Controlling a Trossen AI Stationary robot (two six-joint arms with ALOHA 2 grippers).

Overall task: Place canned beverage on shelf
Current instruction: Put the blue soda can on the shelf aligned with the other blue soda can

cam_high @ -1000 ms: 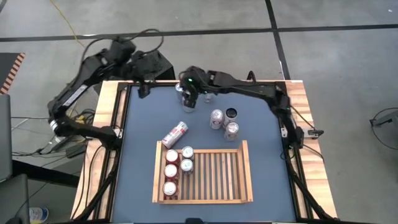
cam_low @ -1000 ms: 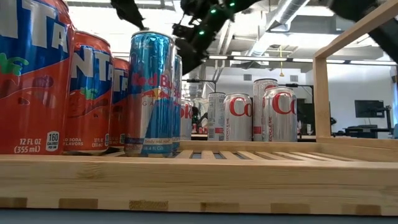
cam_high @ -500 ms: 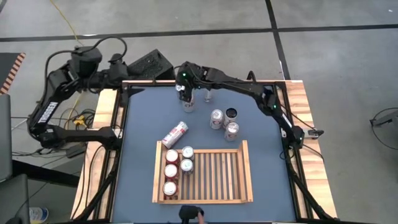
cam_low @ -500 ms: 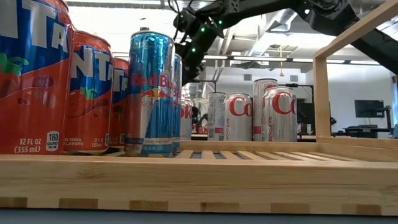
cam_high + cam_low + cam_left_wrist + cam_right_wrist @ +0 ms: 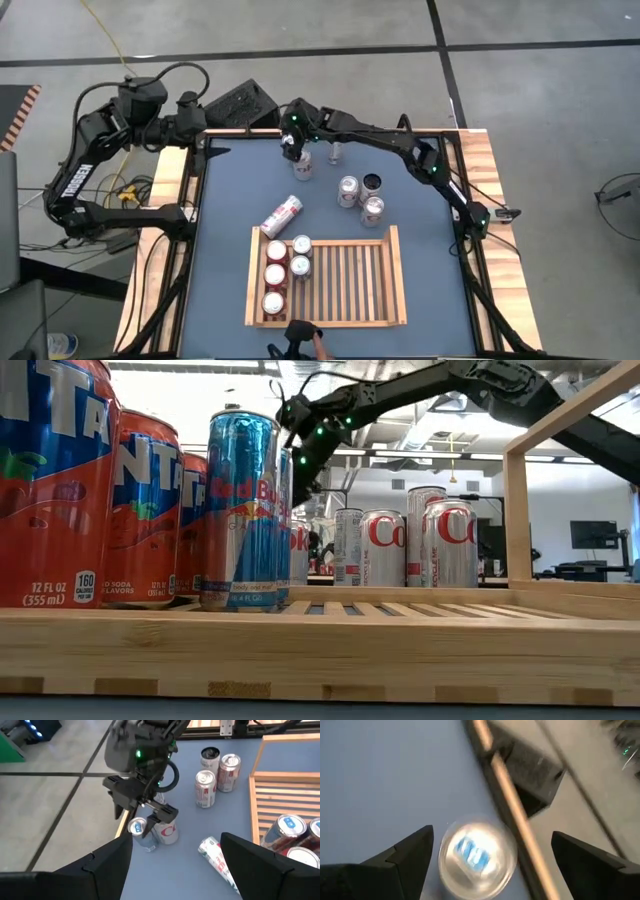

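The right gripper (image 5: pixel 141 805) hangs over the far edge of the blue table (image 5: pixel 225 210), its fingers spread wide and empty, directly above a slim blue-topped can (image 5: pixel 477 852) that stands upright just below it. In the left wrist view that slim can (image 5: pixel 140 831) is just beside a red-and-silver can (image 5: pixel 166 832) — the two look close enough to touch, though I cannot tell if they do.

Nearer the middle of the table stand three more upright cans: a silver Coke-lettered can (image 5: pixel 347 190), an opened dark-topped can (image 5: pixel 372 182) and another silver can (image 5: pixel 372 210). A red-and-white can (image 5: pixel 282 215) lies on its side to the left, between the gripper's spot and the shelf.

The shelf (image 5: pixel 390 285) — the light-wood slatted tray — sits at the near middle of the table. Its left end holds three orange Fanta cans (image 5: pixel 140 510), one reading "12 FL OZ (355 mL)", and two blue-and-silver Red Bull cans (image 5: pixel 243 510); the rest of the slats are bare.

The left gripper (image 5: pixel 195 122) waits off the table's far left corner, its fingers parted with nothing between them.
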